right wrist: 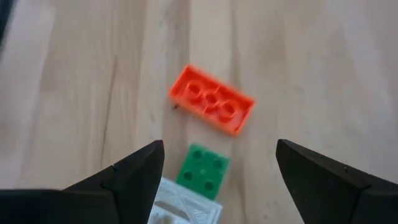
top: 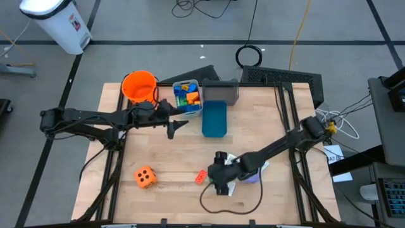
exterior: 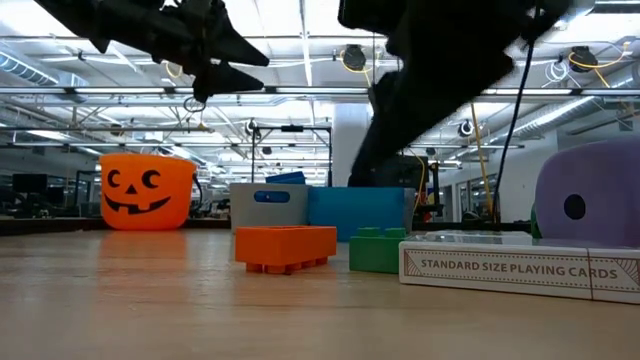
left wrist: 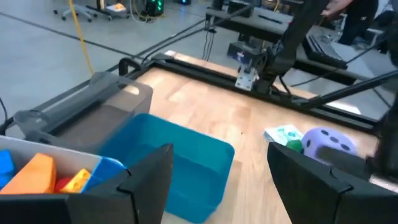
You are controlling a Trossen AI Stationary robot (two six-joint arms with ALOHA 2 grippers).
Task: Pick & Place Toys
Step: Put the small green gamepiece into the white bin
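An orange rectangular plastic block (right wrist: 212, 100) lay flat on the wooden table (top: 164, 158) toward its front edge, with a small green square plastic block (right wrist: 202, 165) just beside it and a boxed deck of playing cards (exterior: 520, 265) next to that. A purple die with dark dots (exterior: 590, 200) sat behind the card box, and an orange foam die with dark dots (top: 145, 177) stood well apart near the front-left corner. Along the back edge, a white-walled rectangular bin (top: 180, 85) held a heap of blue, orange, yellow and green blocks (top: 188, 96); the blue rectangular bin (top: 214, 120) beside it and the grey rectangular bin (top: 221, 93) behind that showed nothing inside. An orange pumpkin-face bucket (top: 138, 85) stood at the back-left, its contents not visible. The right gripper (top: 219, 182) hung above the orange and green blocks, its fingers (right wrist: 124, 177) spread wide and pinching nothing. The left gripper (top: 174, 128) hovered in the air beside the bins, in front of the white-walled one and left of the blue one, its fingers (left wrist: 149, 180) likewise parted and empty.
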